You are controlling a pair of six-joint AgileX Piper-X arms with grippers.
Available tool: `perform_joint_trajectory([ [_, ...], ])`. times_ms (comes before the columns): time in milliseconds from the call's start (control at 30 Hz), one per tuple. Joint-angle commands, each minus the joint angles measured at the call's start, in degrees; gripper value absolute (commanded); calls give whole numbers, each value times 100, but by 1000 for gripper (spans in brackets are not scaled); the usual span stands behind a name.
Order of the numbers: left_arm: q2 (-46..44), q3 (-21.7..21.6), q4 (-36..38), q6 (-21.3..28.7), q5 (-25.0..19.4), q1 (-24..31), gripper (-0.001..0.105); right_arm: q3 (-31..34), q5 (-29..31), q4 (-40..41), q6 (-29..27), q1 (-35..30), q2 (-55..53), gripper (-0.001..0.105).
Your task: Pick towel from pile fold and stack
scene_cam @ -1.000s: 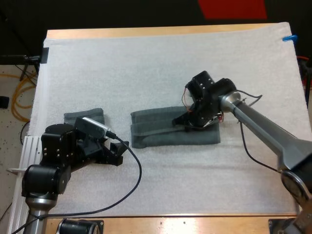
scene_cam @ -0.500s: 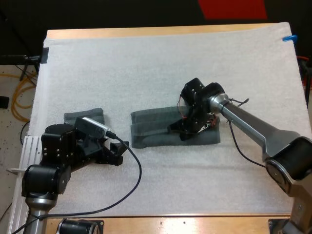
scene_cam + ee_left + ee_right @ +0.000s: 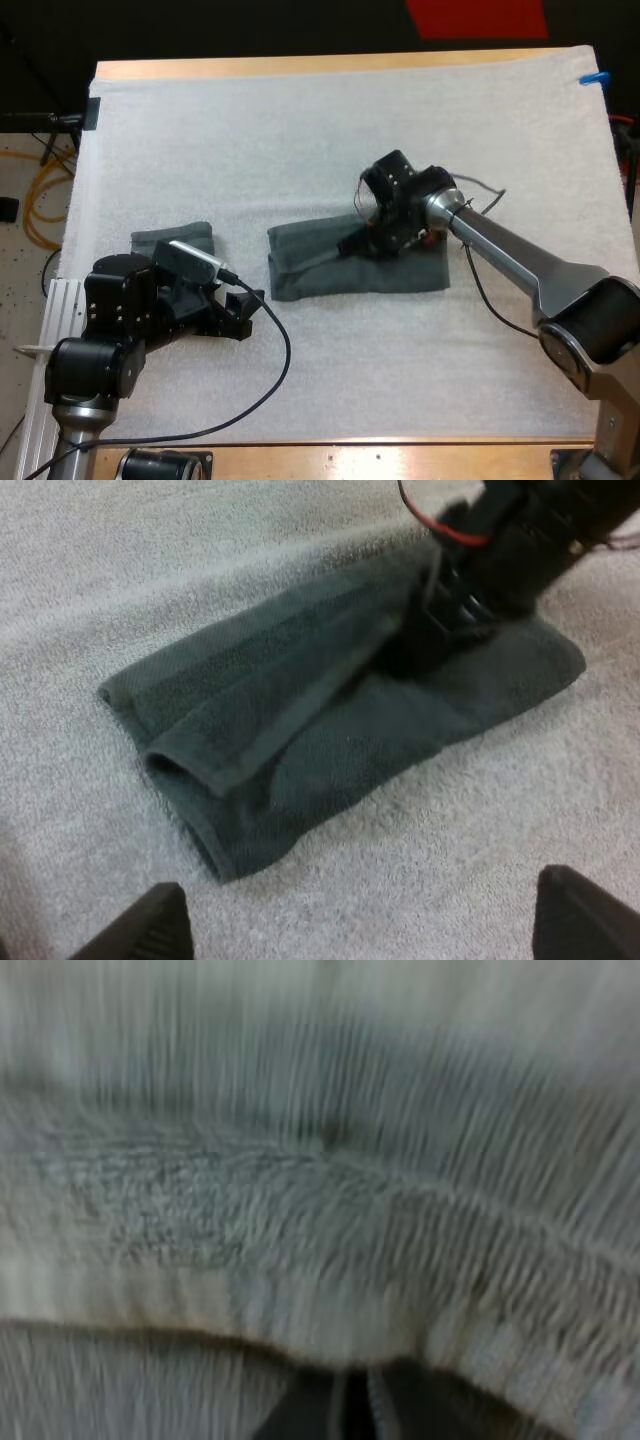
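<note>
Left pincer (image 3: 243, 312) is held high over the white mat (image 3: 300, 140) at the near left. It is wide open, its fingertips (image 3: 160, 925) standing apart and gripping nothing. It faces the dark grey-green towel (image 3: 330, 272), which lies just beyond it.

The towel lies mid-mat, roughly folded into a long band. One end facing the left pincer shows a loose, rolled-over layer — the top layer is not flat.

Right pincer (image 3: 358, 243) is down on the towel's top layer near its middle, touching the cloth. Cannot tell whether it is gripping — the right wrist view is towel weave up close.

A second towel (image 3: 170, 240), folded small, lies at the mat's left, partly hidden behind the left arm and well apart from the first. The wooden bench (image 3: 300, 65) shows along the far edge.
</note>
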Motion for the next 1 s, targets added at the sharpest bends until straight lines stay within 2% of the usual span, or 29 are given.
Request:
perform_joint_trajectory([
  [0, 6, -38, 26, -2, 47, -20, 67, -109, 170, -196, 18, -11, 28, 0],
  [200, 6, -38, 26, -2, 47, -20, 67, -658, 509, -679, 381, -11, 27, 0],
  [433, 6, -38, 26, -2, 47, -20, 67, -1291, 476, -577, 381, -11, -277, 1],
  [500, 6, -38, 26, -2, 47, -20, 67, -1317, 478, -515, 365, -11, -468, 6],
  [600, 6, -38, 26, -2, 47, -20, 67, -1315, 478, -377, 166, -11, -821, 24],
  [667, 6, -38, 26, -2, 47, -20, 67, -1315, 478, -180, -13, -11, -1133, 49],
  [700, 6, -38, 26, -2, 47, -20, 67, -1315, 480, -133, -58, -11, -1195, 54],
  [767, 6, -38, 26, -2, 47, -20, 67, -1315, 520, 120, -174, -11, -1488, 75],
  [833, 6, -38, 26, -2, 47, -20, 67, -1315, 675, 350, -188, -11, -1726, 80],
  [967, 6, -38, 26, -2, 47, -20, 67, -1305, 1196, 840, -280, -40, -2176, 78],
])
